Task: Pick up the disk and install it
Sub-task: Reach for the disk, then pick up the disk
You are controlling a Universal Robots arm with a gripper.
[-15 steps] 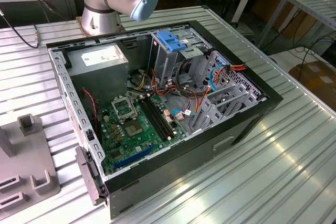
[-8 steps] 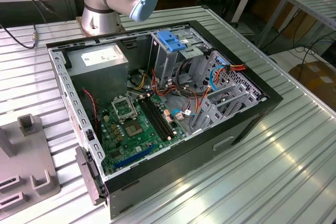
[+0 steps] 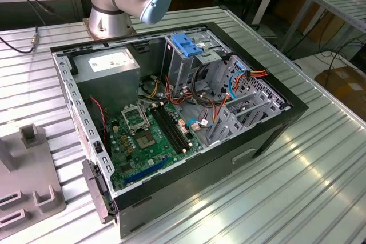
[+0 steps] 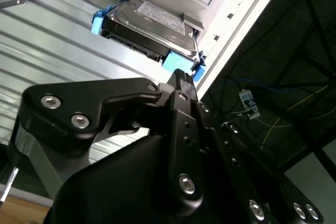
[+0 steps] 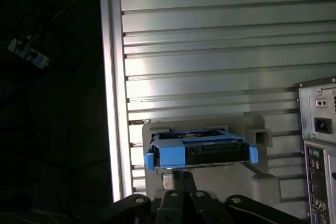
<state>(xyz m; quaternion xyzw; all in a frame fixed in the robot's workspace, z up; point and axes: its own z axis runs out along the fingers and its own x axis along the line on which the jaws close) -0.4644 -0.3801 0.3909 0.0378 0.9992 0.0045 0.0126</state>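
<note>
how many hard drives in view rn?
1. The disk sits on a grey holder on the slatted table, just ahead of the gripper, in both wrist views. The computer case's drive cage could hide others.
</note>
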